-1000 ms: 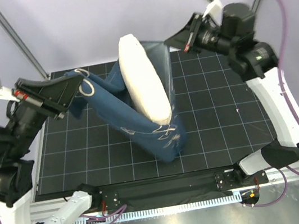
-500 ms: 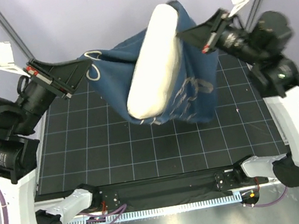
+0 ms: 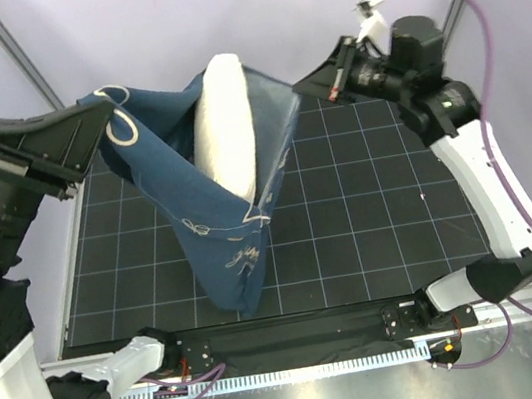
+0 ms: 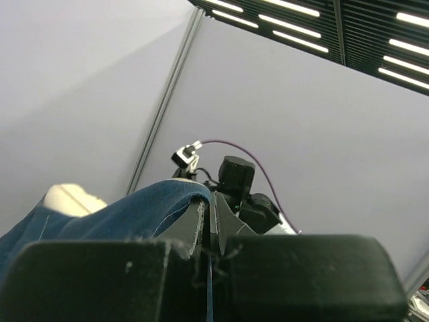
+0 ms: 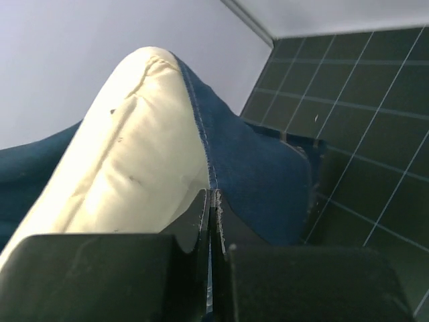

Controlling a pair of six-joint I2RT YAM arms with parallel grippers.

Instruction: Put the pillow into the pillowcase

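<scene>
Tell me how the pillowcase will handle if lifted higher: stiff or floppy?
Likely floppy: the pillowcase sags in a V between left gripper and right gripper. Probably weighted by the pillow partly inside. Thin pinched hems might slip.

Lavender walls (image 3: 217, 15), black gridded mat (image 3: 379, 212)

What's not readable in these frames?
- Top view: pillow lower end is hidden inside the pillowcase; depth unclear.
- Left wrist: left claw body blocks the lower frame; pillow barely shows.
- Right wrist: pillowcase bottom cut off behind the right claw.
- Pillow tag: seen in no view.
</scene>
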